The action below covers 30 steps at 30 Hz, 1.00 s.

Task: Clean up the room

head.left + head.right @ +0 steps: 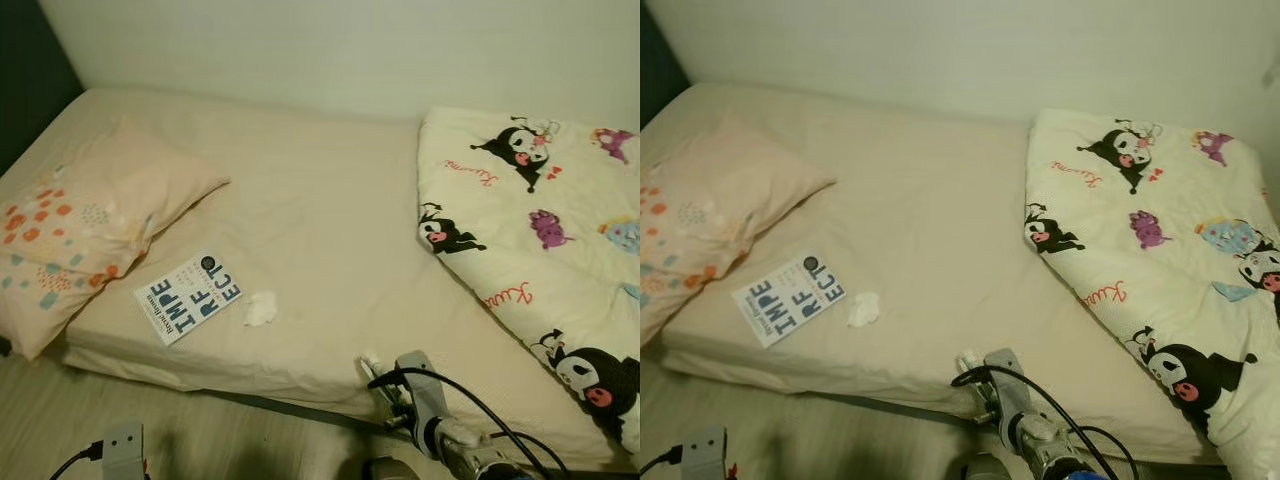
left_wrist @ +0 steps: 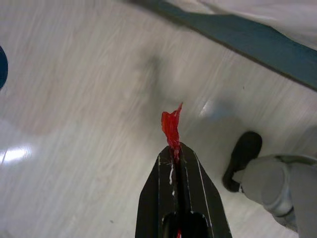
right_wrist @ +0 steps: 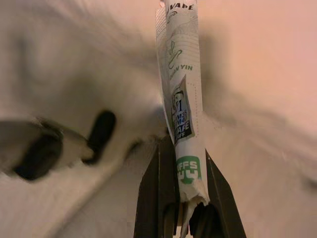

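Both arms already carry litter. The left pincer (image 2: 177, 151) is clamped shut on a red scrap (image 2: 171, 126), a thin shred that looks weightless and limp, held over pale floor (image 2: 74, 74). The right pincer (image 3: 181, 158) is closed around a white wrapper (image 3: 182, 94) with green print, a crumpled tube of paper or film pinched near its lower end; it should be light, crushable and a little slick, so a grip low on the roll seems the safest.

On the bed (image 1: 330, 210), the crumpled tissue (image 1: 260, 308) lies at centre left of the head frames, just beside the book (image 1: 190, 296). The tissue will be soft and nearly without weight, best pinched at its bunched middle. The book is flat and stiff, and probably easiest taken by the edge near the mattress side. A pillow (image 1: 90, 225) fills the left of the frame and a cartoon-print duvet (image 1: 540, 210) the right.

The wrist views reveal what each pincer holds, which the head views barely show. The head views give the bed's layout. The left wrist view also shows a dark shoe (image 2: 242, 156) at right.
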Motion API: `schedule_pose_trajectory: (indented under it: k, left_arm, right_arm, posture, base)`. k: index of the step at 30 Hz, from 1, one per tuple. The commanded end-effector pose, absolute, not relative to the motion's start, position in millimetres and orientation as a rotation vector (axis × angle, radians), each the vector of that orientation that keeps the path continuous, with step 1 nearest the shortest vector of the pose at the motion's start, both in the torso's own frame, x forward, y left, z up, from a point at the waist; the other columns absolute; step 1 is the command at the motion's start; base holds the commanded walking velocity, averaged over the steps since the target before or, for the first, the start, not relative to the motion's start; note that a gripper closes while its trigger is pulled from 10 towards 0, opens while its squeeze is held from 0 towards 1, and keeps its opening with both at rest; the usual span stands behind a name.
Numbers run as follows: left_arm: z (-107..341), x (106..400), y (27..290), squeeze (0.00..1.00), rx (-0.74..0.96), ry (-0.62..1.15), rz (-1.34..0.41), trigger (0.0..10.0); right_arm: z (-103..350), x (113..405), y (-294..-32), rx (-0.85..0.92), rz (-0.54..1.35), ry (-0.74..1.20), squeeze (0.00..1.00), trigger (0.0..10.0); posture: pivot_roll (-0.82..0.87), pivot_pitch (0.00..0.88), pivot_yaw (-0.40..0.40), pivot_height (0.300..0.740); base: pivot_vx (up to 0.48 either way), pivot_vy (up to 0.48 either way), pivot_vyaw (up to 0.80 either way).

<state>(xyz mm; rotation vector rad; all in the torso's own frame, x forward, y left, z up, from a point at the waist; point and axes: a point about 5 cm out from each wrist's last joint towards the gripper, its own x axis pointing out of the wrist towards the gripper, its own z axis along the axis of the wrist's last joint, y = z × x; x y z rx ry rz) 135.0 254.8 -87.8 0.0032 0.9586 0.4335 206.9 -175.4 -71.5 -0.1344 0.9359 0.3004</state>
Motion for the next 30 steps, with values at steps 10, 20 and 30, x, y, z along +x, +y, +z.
schedule_pose_trajectory:
  k: [10,20,30]
  left_arm:
    - [-92.0,129.0,246.9,0.0,-0.035,0.966,0.42,10.0]
    - [-92.2,129.8,245.7,0.0,-0.048,0.968,0.424,10.0]
    - [-93.9,127.5,243.4,0.0,-0.116,0.975,0.397,10.0]
  right_arm:
    - [-79.7,192.7,-175.8,-0.201,0.32,0.996,0.0,10.0]
    - [-79.4,193.3,-179.1,-0.222,0.304,1.0,0.0,10.0]
    - [-78.7,194.9,-178.1,-0.219,0.301,0.994,0.0,10.0]
  posture:
    - [-0.05,0.0,0.041,0.74]
    - [-0.04,0.0,0.037,0.74]
    - [-0.04,0.0,0.036,0.74]
  base:
    - [0.0,0.0,0.8]
    - [0.0,0.0,0.8]
    - [0.0,-0.183,0.8]
